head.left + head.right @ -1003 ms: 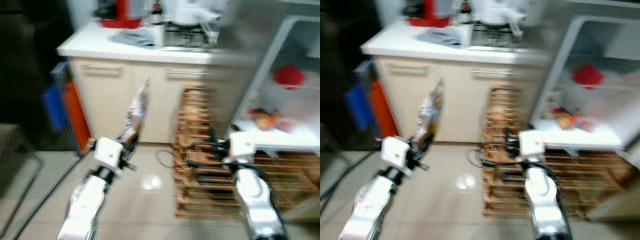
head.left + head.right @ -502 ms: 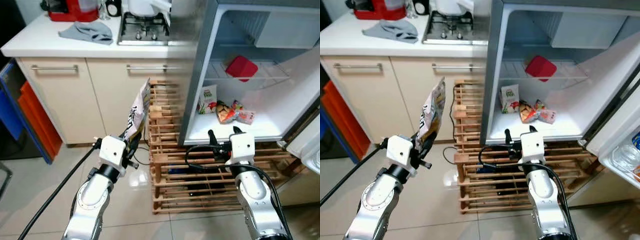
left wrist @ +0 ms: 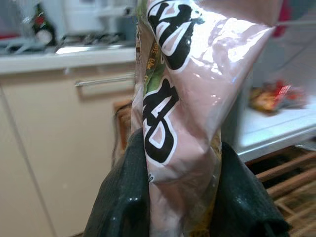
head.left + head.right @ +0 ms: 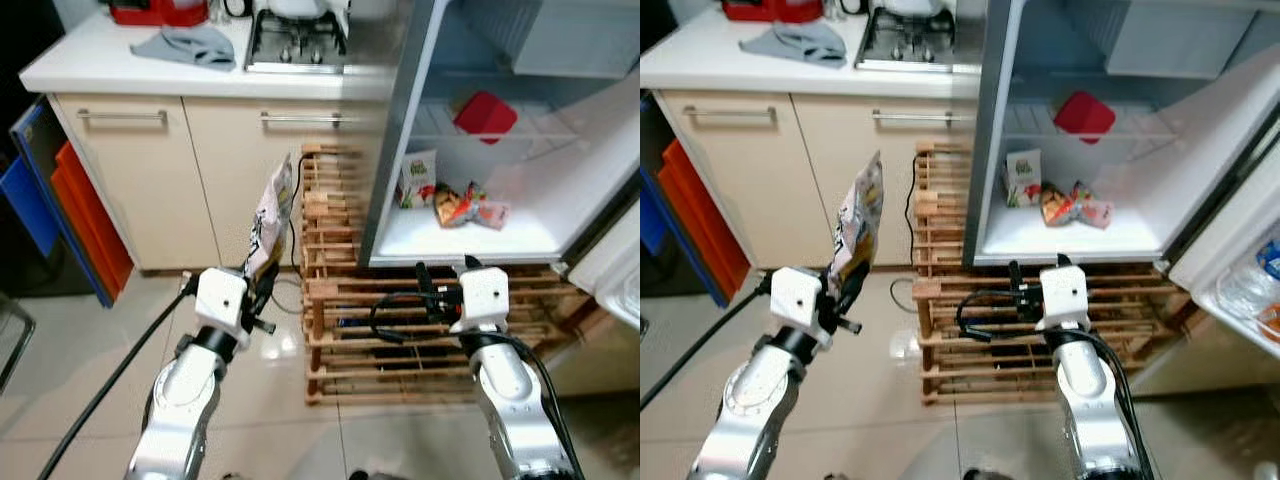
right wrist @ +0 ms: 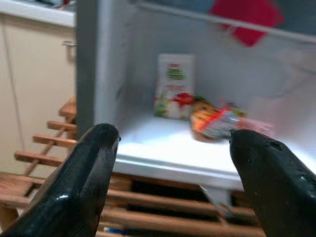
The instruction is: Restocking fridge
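Observation:
My left gripper (image 4: 262,283) is shut on a pink snack bag (image 4: 268,215) with black lettering, held upright before the cabinet doors; the bag (image 3: 180,98) stands between the black fingers (image 3: 123,197). The open fridge (image 4: 400,130) is at the right. On its lower white shelf (image 4: 450,240) stand a small carton (image 4: 417,178) and some snack packets (image 4: 468,208); a red box (image 4: 484,114) sits on the wire shelf above. My right gripper (image 4: 443,279) is open and empty, low in front of that shelf, fingers (image 5: 94,163) spread wide.
A wooden slatted rack (image 4: 350,300) stands under and beside the fridge, with a cable looped on it. The counter (image 4: 150,70) holds a grey cloth (image 4: 190,42) and a gas hob (image 4: 295,30). The fridge door's shelf (image 4: 1240,300) juts out at right. Blue and orange boards (image 4: 60,200) lean at left.
The view swung from the cabinets round to the open fridge, then drew back a little. The left gripper still holds the bag upright; the right gripper stays open.

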Available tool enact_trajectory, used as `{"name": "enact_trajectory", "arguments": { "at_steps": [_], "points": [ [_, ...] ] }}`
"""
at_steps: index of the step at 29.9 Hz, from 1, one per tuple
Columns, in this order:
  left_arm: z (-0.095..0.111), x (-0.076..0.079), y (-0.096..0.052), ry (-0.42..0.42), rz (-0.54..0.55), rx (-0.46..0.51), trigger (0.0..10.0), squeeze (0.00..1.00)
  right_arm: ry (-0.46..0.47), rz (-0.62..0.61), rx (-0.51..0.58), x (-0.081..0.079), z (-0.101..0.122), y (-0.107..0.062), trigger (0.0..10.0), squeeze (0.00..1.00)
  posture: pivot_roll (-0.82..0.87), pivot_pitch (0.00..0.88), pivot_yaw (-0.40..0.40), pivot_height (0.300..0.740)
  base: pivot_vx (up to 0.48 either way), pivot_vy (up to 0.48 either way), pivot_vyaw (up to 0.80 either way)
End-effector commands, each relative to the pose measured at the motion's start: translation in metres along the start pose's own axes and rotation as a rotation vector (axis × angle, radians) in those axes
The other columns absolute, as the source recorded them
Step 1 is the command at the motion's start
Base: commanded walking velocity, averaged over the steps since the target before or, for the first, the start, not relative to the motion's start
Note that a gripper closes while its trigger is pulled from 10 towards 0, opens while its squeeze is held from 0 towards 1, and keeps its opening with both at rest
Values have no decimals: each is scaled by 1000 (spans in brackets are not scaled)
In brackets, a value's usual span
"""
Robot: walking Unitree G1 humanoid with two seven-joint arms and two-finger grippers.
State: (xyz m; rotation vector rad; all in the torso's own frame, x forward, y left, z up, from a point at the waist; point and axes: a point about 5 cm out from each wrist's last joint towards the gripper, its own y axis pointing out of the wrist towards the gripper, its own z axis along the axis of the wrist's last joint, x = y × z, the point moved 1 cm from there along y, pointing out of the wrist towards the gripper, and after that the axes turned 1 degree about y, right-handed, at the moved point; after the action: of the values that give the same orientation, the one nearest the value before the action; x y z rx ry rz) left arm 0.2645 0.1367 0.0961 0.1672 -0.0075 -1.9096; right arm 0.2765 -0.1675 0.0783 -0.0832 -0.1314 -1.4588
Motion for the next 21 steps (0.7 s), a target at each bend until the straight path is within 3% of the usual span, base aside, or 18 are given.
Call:
{"name": "enact_trajectory", "arguments": {
  "at_steps": [1, 21],
  "points": [
    [7, 0, 4, 20, -26, 36, 10000, 0, 2, -10, -15, 3, -4, -3, 10000, 0, -95, 0, -5, 740, 0, -465, 0],
    [12, 10, 7, -12, -91, 63, 10000, 0, -1, -11, -15, 4, -4, -2, 10000, 0, -102, 0, 0, 740, 0, -449, 0]
  ]
}}
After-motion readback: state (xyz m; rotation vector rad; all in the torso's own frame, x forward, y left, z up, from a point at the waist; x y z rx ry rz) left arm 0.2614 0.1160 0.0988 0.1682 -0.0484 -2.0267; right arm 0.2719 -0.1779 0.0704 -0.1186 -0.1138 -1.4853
